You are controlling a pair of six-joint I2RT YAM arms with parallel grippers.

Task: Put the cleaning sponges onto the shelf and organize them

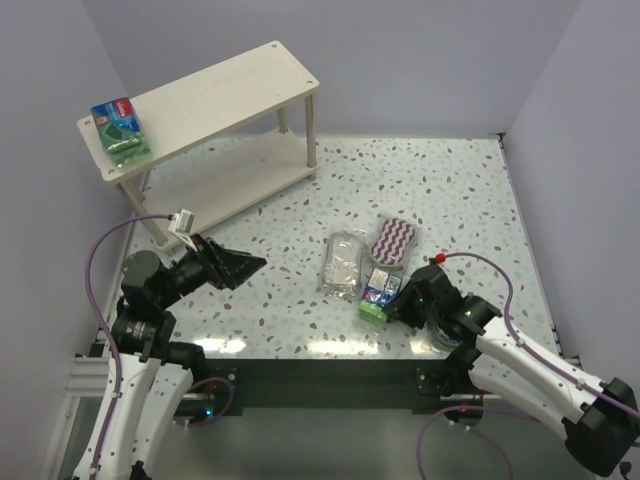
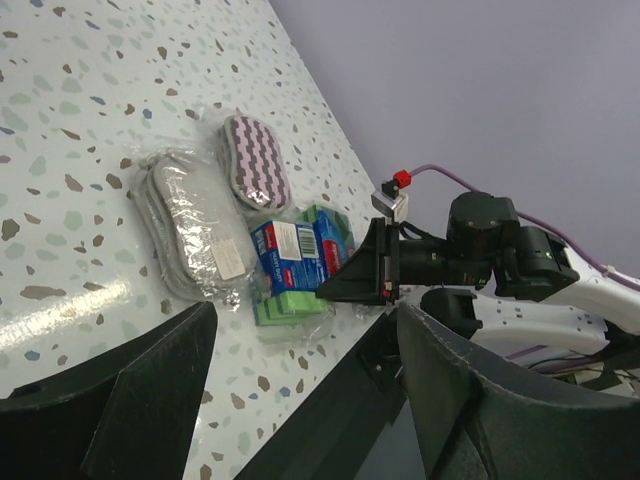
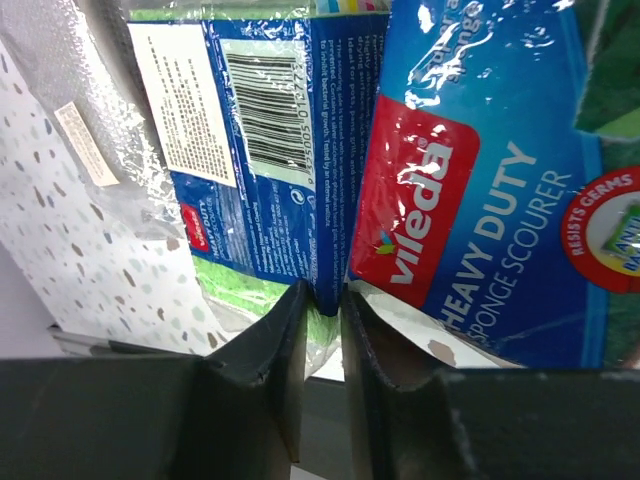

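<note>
Closing in: the right gripper point(image 3: 323, 300) sits at the near edge of two green-and-blue packs. Its jaws are drawn almost together, leaving only a narrow slit, and it cannot be told whether any wrapper film is caught in it.
Packs at the jaws: the barcode-side pack point(image 3: 255, 150) and the Vileda-front pack point(image 3: 480, 200) lie touching on the table point(image 1: 450, 190), and the slit lines up with their seam.
Thin-pinch risk: a hold on loose film alone would likely let a pack swing, tear free or slip out during the lift.
Double-pick risk: jaws at the seam may drag both packs, or shove them into the silvery pack point(image 1: 345, 262) just beside them and the striped oval pad point(image 1: 396, 240) behind.
Left gripper point(image 2: 305, 310): spread wide and empty, well apart from the pile but facing it.
Arm-clash risk: both arms reaching into the same pile could collide.
Shelf point(image 1: 230, 90): it stands at the far left, with one shelved pack point(image 1: 121, 130) at the left end of its top tier. A careless set-down there could knock that pack off.
</note>
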